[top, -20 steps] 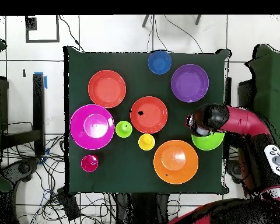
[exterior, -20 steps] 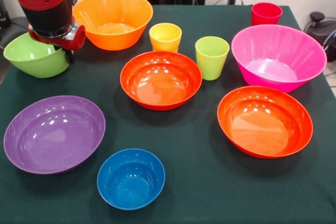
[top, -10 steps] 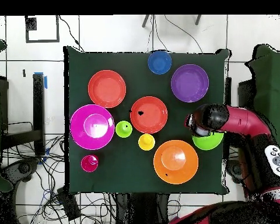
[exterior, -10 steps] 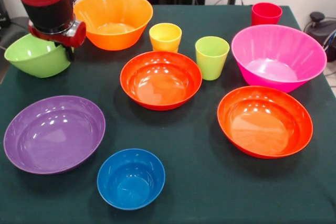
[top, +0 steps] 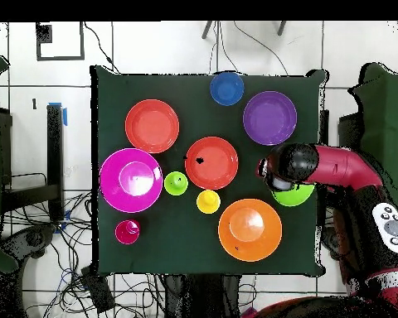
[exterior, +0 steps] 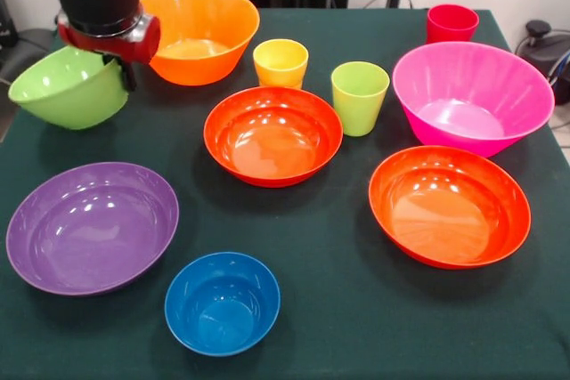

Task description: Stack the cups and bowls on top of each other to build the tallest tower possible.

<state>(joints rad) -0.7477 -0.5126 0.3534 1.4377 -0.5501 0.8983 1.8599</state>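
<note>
The lime-green bowl (exterior: pixel 69 86) is up off the counter (exterior: pixel 356 327), tilted, hanging from its rim at the counter's corner beside the deep orange bowl (exterior: pixel 194 31). A second ago it sat lower and further toward the edge; now it rides higher and has drifted inward, so the lift is under way and a carry looks next. The gripper (exterior: pixel 120 73) has its jaws pinched on the bowl's near rim, one dark finger showing outside the wall. No tower exists yet: the magenta bowl (exterior: pixel 472 95), a likely base, waits well apart across the counter, with the yellow-orange cup (exterior: pixel 280 61), lime green cup (exterior: pixel 360 95) and red cup (exterior: pixel 451 22) between and behind. The front view shows the tilt and the grip; the overhead view hides both under the arm (top: pixel 318 166), leaving only a green sliver (top: pixel 295 196), but shows a red bowl and cups in the way toward the magenta bowl (top: pixel 131 180).
</note>
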